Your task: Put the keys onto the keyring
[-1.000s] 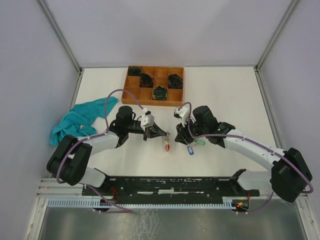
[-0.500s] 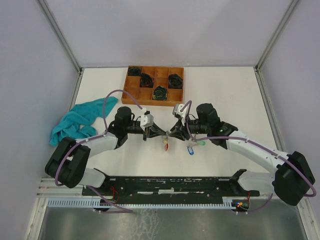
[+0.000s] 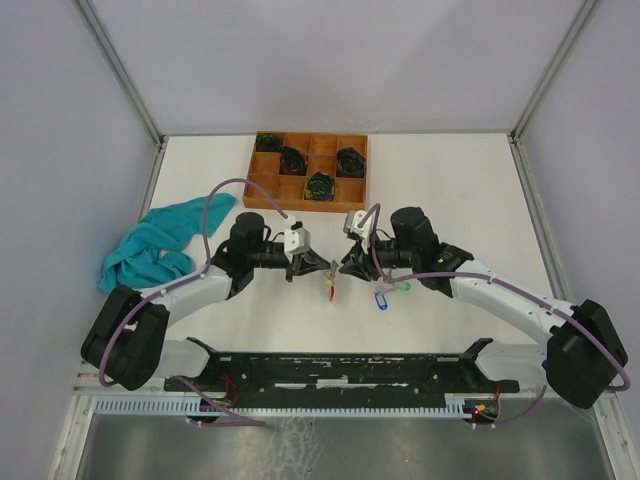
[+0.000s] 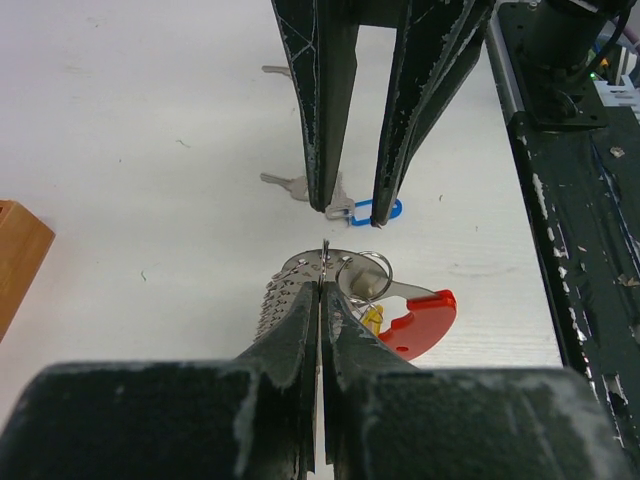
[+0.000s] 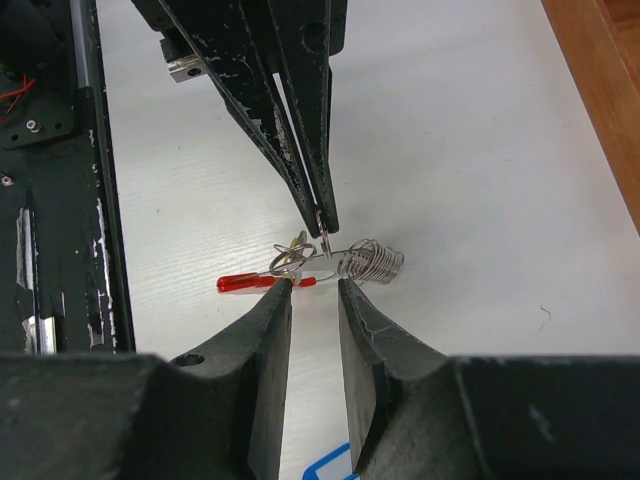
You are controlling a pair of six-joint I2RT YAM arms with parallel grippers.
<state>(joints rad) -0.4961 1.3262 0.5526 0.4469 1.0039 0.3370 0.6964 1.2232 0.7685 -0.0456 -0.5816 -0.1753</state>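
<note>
From overhead, the two gripper tips meet over the middle of the tabletop, and the fine metal parts between them cannot be resolved. Only a red plastic tag (image 3: 331, 291) is made out below them. The silver wire keyring (image 4: 366, 274) is lifted off the tabletop. A tight silver wire coil (image 5: 372, 262) is seen attached to it, and a small yellow piece (image 4: 372, 318) is half hidden behind the ring.

The white tabletop (image 3: 450, 190) is enclosed by pale lilac walls with aluminium posts. A wooden compartment tray (image 3: 262, 188) holding black coiled bundles stands at its far edge. A crumpled teal cloth (image 3: 160, 242) lies at the left.

In the left wrist view, the left gripper (image 4: 322, 288) is pressed together, pinching a thin strand of the keyring. The right gripper (image 4: 352, 203) is seen spread just beyond the ring, with nothing between its fingers. Behind it, a silver key with a blue tag (image 4: 290, 185) lies flat on the tabletop. A second silver key (image 4: 278, 70) lies farther off, its tag hidden by the finger. A green tag (image 3: 402, 286) shows only from overhead, beside the blue one.
</note>
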